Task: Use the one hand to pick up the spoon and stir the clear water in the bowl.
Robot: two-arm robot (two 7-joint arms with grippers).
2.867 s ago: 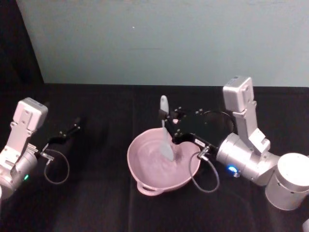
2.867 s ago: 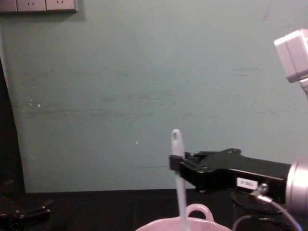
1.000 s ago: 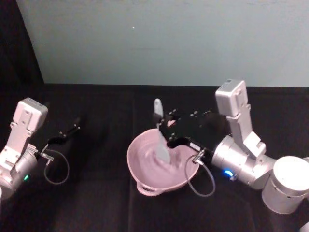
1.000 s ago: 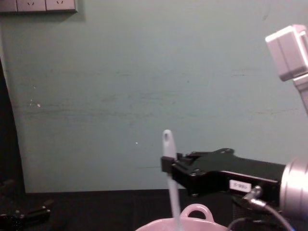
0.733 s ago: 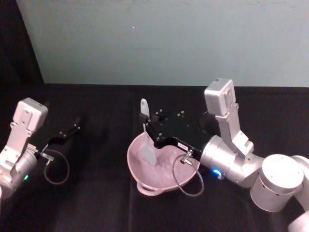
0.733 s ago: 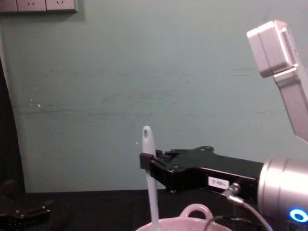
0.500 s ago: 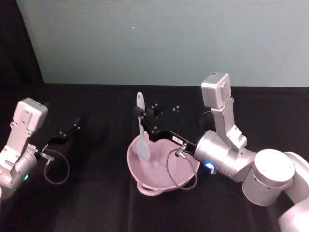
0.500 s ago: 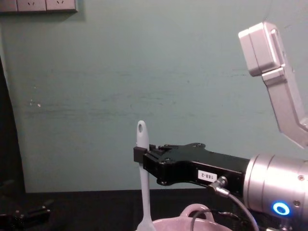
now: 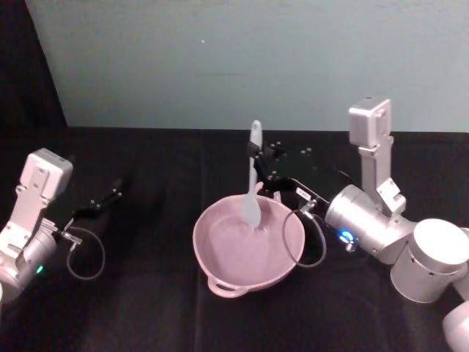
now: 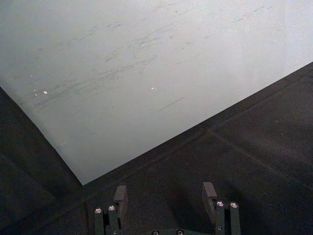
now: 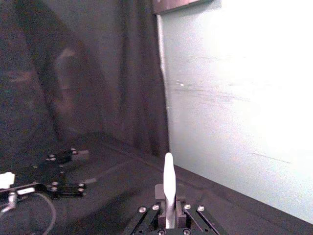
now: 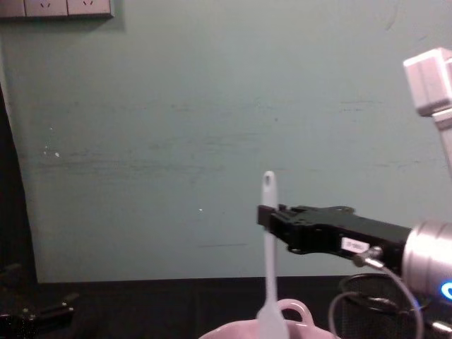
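The right claw [image 9: 258,167] was clamped on the handle of the spoon [image 9: 253,192], gripping it just below the holed end and holding it nearly upright over the far side of the bowl [image 9: 220,257]. The spoon's flat blade hung down inside the far rim; whether it touched the water could not be told. The pink bowl sat mid-worktop [image 9: 146,308], its loop handle toward the robot. The left claw [image 9: 108,198] lay parked well apart at the left, its fingers [image 10: 120,196] spread apart
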